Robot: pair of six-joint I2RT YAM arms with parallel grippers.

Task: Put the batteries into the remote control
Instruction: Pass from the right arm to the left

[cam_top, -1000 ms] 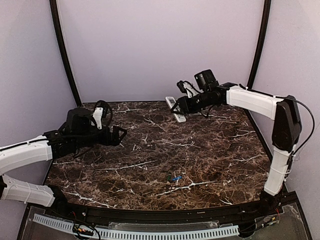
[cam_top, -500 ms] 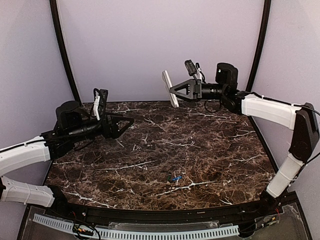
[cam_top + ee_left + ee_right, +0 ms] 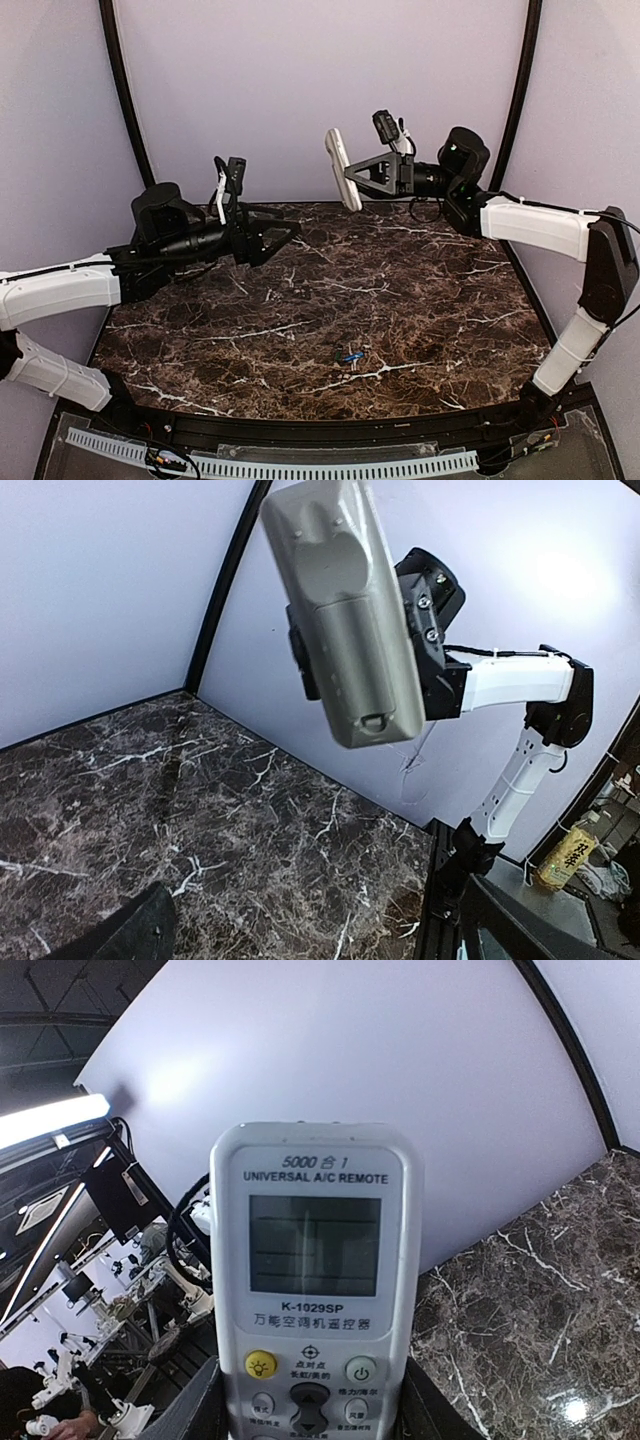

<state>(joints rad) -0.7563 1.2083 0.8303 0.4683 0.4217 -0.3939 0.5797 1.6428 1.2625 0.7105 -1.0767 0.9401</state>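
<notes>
Remote [image 3: 341, 170] hangs in the air above the back of the counter [image 3: 420, 300], clamped by its lower part in the right end effector [image 3: 352, 180]. Its grey back faces the left end effector [image 3: 283, 240], whose jaws stand wide and empty. We judge this the presenting step. The back cover looks closed, so the left must come in and slide it off. A blue battery [image 3: 350, 356] lies on the counter near the front.
</notes>
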